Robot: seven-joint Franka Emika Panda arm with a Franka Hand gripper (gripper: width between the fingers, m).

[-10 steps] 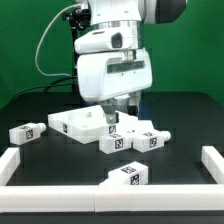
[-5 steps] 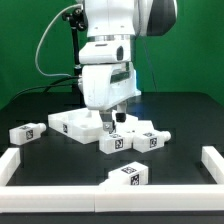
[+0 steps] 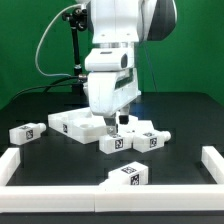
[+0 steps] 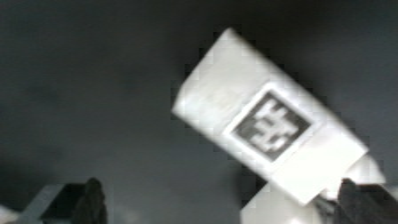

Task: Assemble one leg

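The claw (image 3: 118, 119) hangs over the corner of the panel (image 3: 72, 125) on the exterior view's right. Its fingers (image 4: 79, 200) are spread apart and grip nothing. The leg (image 3: 117, 128) sits just below it at that corner. In the wrist view the leg is tilted, its tag facing the camera, close to one finger and clear of the other. The other legs (image 3: 152, 141) lie on the dark surface (image 3: 60, 160) near the panel.

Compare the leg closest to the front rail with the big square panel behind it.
The front leg is a small stubby block; the panel is far larger and flat. The leg lies alone by the front rail; the panel lies farther back, below the arm. Both are white, on the black table.
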